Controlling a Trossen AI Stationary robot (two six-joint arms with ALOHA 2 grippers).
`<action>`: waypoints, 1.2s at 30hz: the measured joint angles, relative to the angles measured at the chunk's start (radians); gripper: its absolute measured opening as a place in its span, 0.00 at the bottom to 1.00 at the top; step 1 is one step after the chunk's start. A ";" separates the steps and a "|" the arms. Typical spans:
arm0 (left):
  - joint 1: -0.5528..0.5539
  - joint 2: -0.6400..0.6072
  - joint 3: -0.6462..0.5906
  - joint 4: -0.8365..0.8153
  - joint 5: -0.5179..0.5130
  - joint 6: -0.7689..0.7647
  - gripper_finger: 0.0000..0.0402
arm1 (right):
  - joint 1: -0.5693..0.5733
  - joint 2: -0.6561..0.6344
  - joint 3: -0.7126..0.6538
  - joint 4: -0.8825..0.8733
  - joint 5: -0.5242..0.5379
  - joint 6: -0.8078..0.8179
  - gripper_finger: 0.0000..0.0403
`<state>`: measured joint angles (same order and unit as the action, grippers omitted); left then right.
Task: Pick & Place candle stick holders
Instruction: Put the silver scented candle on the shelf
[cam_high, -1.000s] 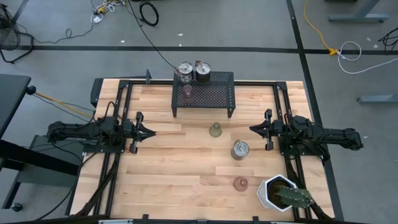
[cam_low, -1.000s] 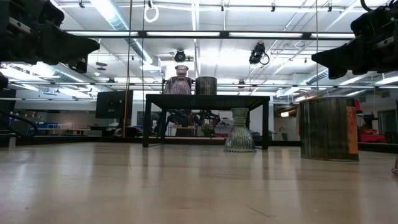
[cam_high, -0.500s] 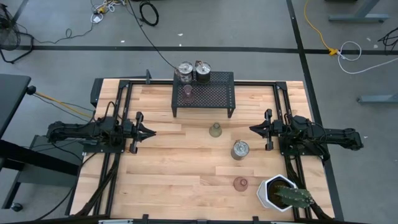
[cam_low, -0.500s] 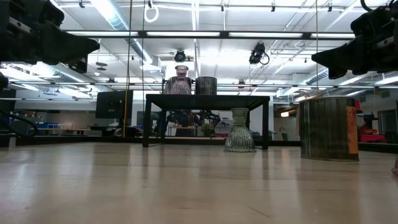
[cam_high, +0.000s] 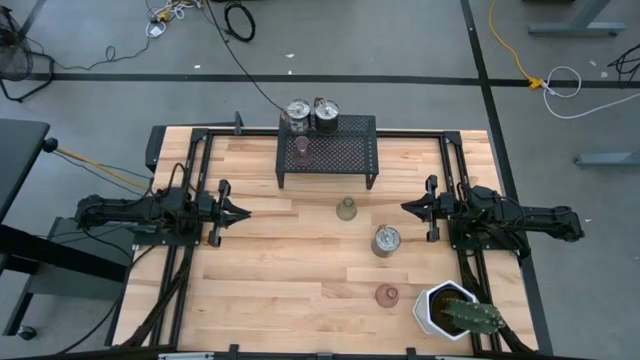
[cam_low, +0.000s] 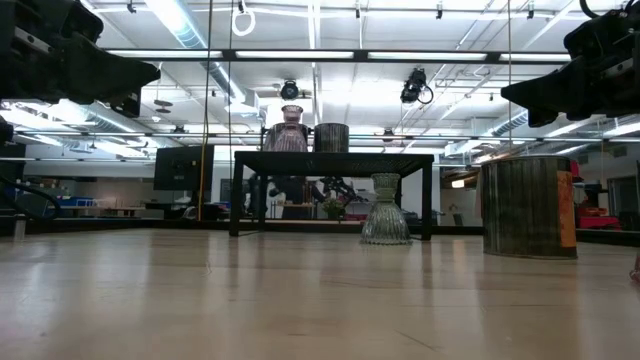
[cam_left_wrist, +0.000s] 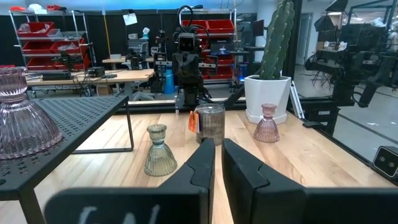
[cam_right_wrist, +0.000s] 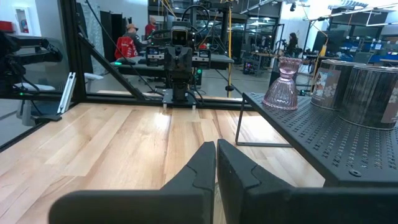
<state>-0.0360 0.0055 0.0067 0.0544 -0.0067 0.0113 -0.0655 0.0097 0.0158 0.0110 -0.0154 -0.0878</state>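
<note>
On the black mesh rack (cam_high: 327, 152) at the table's far side stand two silvery can holders (cam_high: 297, 113) (cam_high: 326, 114) and a pink glass holder (cam_high: 301, 148). On the table stand an olive-green glass holder (cam_high: 346, 209), a third silvery can (cam_high: 386, 240) and a second pink glass holder (cam_high: 387, 295). My left gripper (cam_high: 243, 211) is shut and empty at mid-left, pointing right; its fingers show in the left wrist view (cam_left_wrist: 217, 146). My right gripper (cam_high: 406, 208) is shut and empty at mid-right, pointing left; its fingers show in the right wrist view (cam_right_wrist: 216, 146).
A white hexagonal pot with a cactus (cam_high: 447, 309) stands at the near right corner, close to the pink holder. Black rails (cam_high: 190, 170) run along the table's left and right sides. The olive-green holder stands between the two grippers, and bare wood lies toward the near left.
</note>
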 joint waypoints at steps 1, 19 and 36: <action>0.000 0.000 0.000 0.000 0.000 0.000 0.09 | 0.000 0.000 0.000 0.000 0.000 0.000 0.05; 0.000 0.000 0.000 0.000 0.000 0.000 0.09 | 0.000 0.000 0.000 0.003 0.000 0.000 0.05; 0.000 0.000 0.000 0.000 0.000 0.000 0.09 | 0.000 0.000 0.000 0.057 0.000 0.000 0.05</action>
<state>-0.0360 0.0055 0.0067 0.0545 -0.0063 0.0110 -0.0654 0.0101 0.0162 0.0682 -0.0151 -0.0875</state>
